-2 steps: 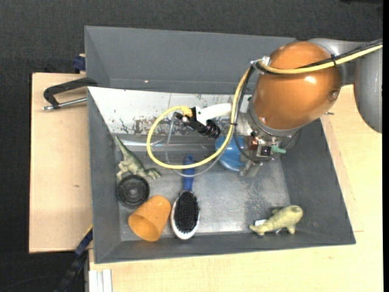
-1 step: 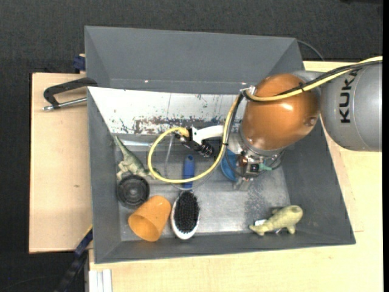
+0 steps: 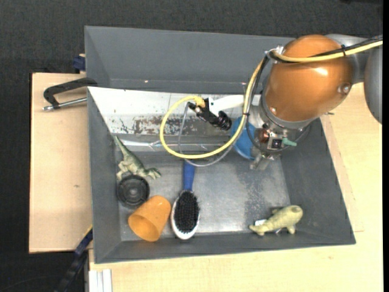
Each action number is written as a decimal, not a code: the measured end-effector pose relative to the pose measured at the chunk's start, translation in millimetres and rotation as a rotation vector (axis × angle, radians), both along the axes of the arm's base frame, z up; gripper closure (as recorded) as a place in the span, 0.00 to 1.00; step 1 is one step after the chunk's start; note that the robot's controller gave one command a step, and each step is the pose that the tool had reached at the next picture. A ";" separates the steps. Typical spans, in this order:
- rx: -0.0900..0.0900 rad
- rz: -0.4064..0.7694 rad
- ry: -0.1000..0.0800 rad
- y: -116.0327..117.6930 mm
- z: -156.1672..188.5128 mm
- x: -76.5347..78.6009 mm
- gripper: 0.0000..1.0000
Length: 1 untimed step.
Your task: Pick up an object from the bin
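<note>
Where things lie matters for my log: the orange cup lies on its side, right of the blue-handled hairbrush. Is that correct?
No. The camera view shows the orange cup lying on its side left of the blue-handled hairbrush, not right of it.

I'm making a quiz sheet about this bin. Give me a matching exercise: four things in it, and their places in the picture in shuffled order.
Things:
1. orange cup
2. hairbrush with blue handle
3. green dinosaur
4. pale toy animal

Places:
A. lower right of the floor
B. lower left corner
C. lower middle
D. left side, higher up

Pairs: 1-B, 2-C, 3-D, 4-A
</note>
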<state>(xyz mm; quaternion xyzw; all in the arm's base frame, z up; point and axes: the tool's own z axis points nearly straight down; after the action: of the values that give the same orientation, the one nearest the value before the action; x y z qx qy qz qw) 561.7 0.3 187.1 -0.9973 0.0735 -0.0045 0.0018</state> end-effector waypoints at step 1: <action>0.002 0.023 -0.002 40.0 108.2 5.3 1.00</action>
<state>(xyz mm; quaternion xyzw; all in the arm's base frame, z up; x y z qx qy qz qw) 566.9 40.2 295.3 -0.9981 0.0618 -0.0052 0.0030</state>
